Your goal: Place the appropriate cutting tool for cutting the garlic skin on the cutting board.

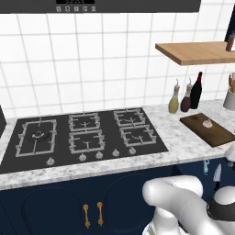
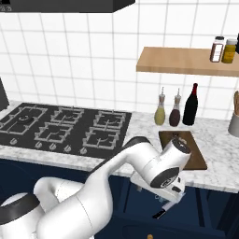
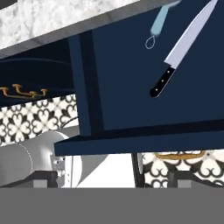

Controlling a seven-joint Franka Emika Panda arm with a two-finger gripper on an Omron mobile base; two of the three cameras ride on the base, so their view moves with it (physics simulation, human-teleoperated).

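The garlic (image 1: 208, 123) lies on the dark brown cutting board (image 1: 215, 132), which rests on the counter right of the stove; the board (image 2: 198, 158) is partly behind my arm in the right base view. A knife (image 3: 183, 48) with a black handle and a light blue tool (image 3: 159, 22) lie in an open navy drawer below the counter edge. My gripper (image 3: 113, 177) hangs low in front of the cabinets (image 2: 160, 212), open, with nothing between its fingers and well apart from the knife.
Three bottles (image 1: 186, 98) stand behind the board by the wall. A black stove (image 1: 82, 135) fills the counter's left. A light wooden shelf (image 1: 197, 51) hangs above the board. A grey utensil holder (image 1: 229, 98) stands at the far right. Gold handles (image 1: 92, 215) mark the cabinet doors.
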